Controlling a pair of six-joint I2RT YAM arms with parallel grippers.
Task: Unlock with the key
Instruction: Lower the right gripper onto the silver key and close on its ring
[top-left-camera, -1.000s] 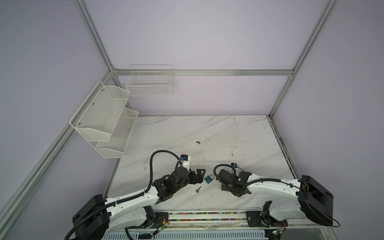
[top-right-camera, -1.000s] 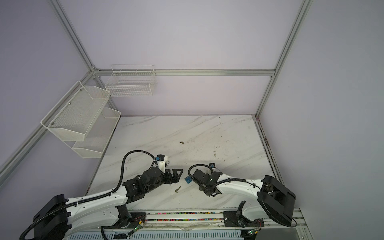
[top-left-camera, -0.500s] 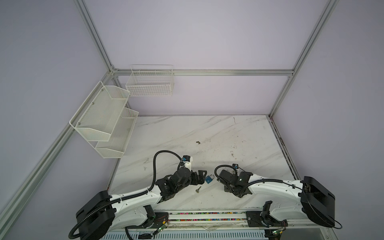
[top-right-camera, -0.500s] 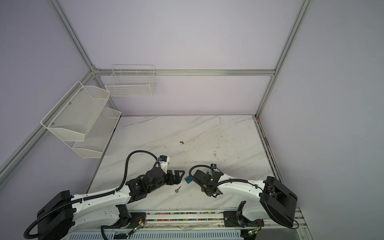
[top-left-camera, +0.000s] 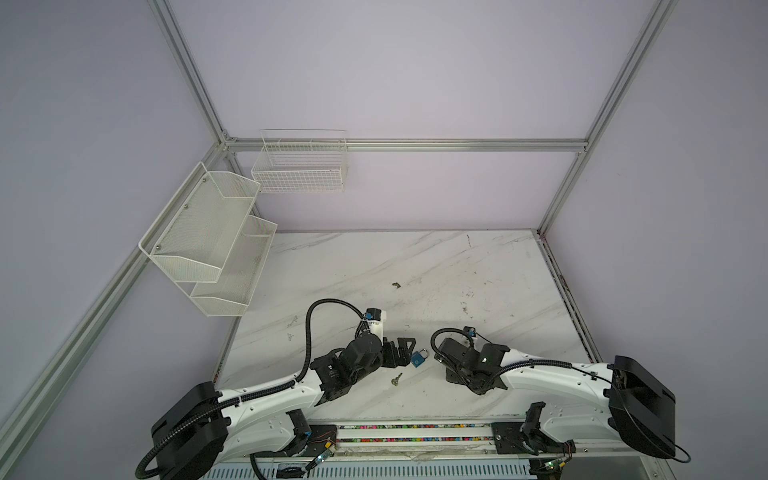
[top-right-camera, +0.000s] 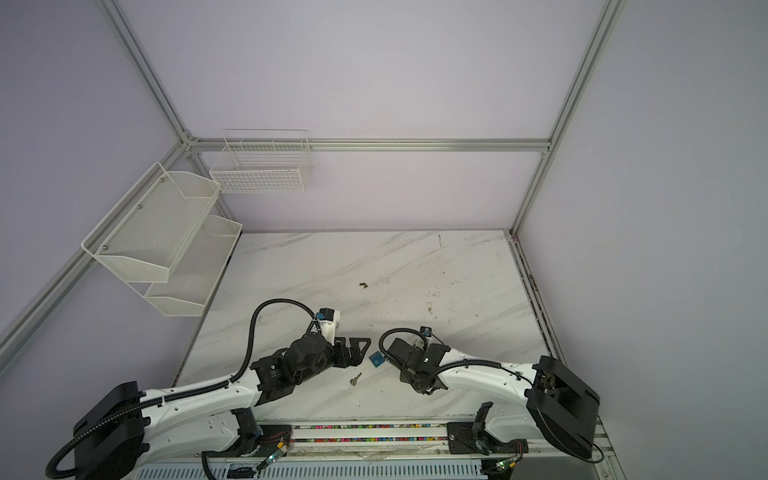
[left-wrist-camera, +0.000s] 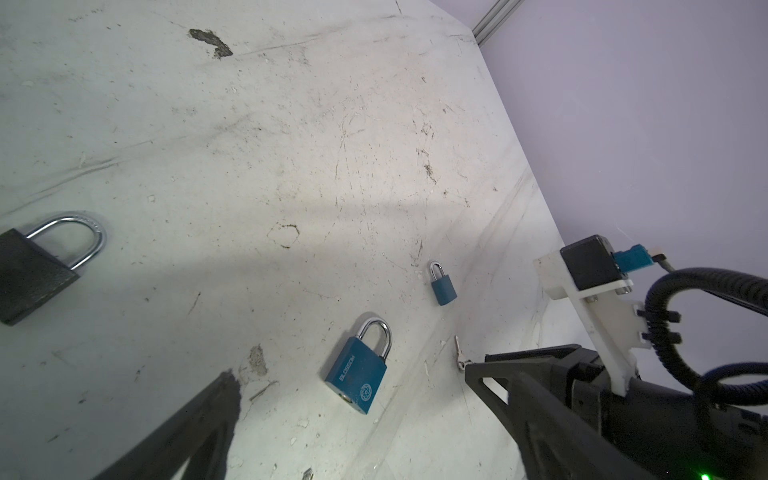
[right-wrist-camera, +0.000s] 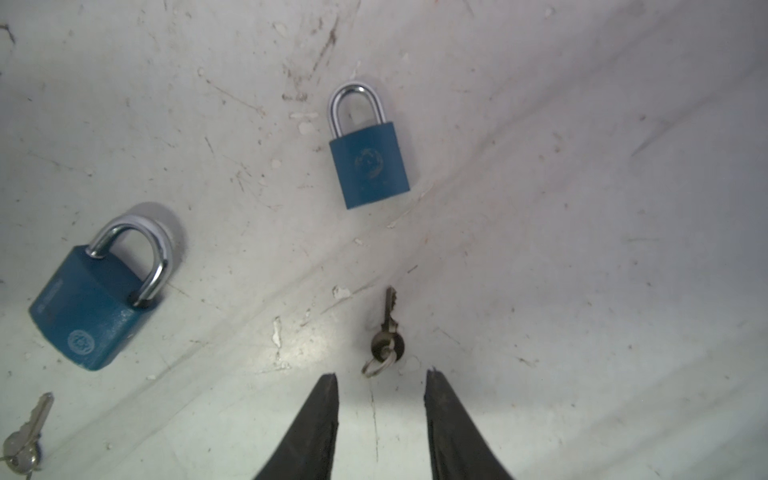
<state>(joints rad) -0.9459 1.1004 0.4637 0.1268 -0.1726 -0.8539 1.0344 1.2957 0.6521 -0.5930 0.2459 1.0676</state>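
A blue padlock (top-left-camera: 419, 357) (top-right-camera: 376, 359) lies flat near the table's front, with a small key (top-left-camera: 396, 379) (top-right-camera: 354, 379) on a ring just in front of it. My left gripper (left-wrist-camera: 351, 372) is open wide, and a blue padlock (left-wrist-camera: 357, 374) lies on the table below its fingertips, untouched. In a top view this gripper (top-left-camera: 402, 352) sits just left of the padlock. My right gripper (right-wrist-camera: 380, 386) is open with a narrow, empty gap. A key (right-wrist-camera: 386, 328) lies just beyond its fingertips, and a shut blue padlock (right-wrist-camera: 369, 166) lies further on.
The right wrist view also holds a larger blue padlock (right-wrist-camera: 95, 303) and another key (right-wrist-camera: 25, 436). The left wrist view shows a black padlock (left-wrist-camera: 29, 274) and a small blue one (left-wrist-camera: 442, 284). White mesh shelves (top-left-camera: 208, 245) and a wire basket (top-left-camera: 301, 166) hang on the walls.
My right gripper's jaws have narrowed. The left arm has shifted slightly toward the padlock. Padlock and key lie where they were.
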